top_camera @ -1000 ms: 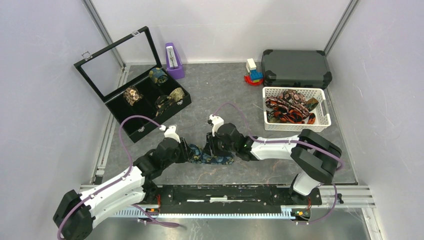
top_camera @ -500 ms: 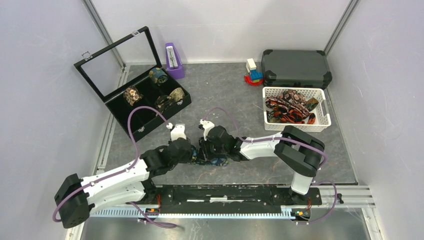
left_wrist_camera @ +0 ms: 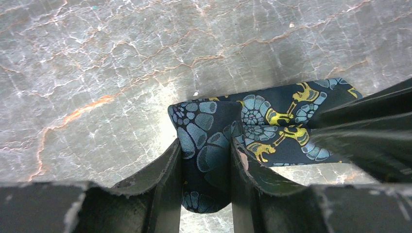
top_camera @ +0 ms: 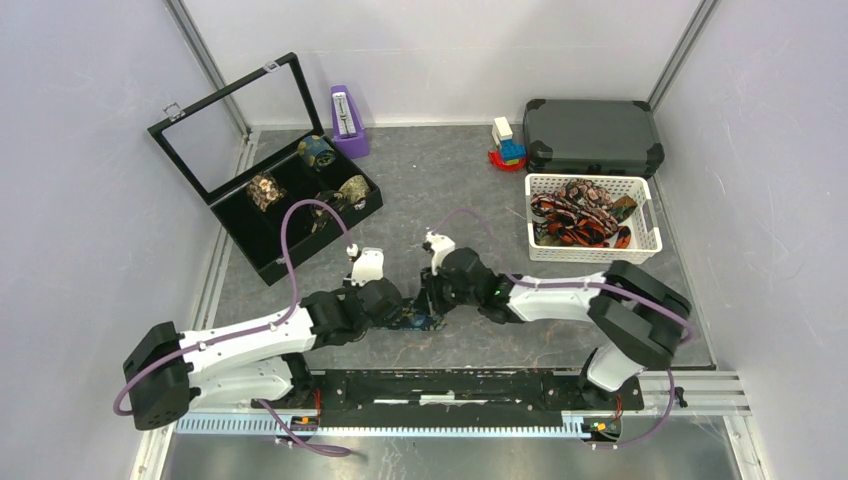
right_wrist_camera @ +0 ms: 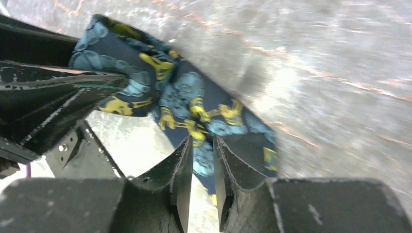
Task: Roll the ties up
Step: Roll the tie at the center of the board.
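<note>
Our left gripper [left_wrist_camera: 206, 158] pinches the folded end of the navy tie [left_wrist_camera: 272, 124], and the fabric bulges between its fingers. We judge that this grip anchors the core of the roll. Our right gripper [right_wrist_camera: 200, 148], just beside and facing the left, is over the flat strip, with nothing between its fingers. The tie lies low over the table [left_wrist_camera: 97, 73], spanning from one gripper to beneath the other.

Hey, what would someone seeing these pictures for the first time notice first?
Both arms meet mid-table, the left gripper pinching the navy paisley tie and the right gripper empty above it. Behind them, rolled ties sit in the open black case at back left, and loose ties fill the white basket at right.
</note>
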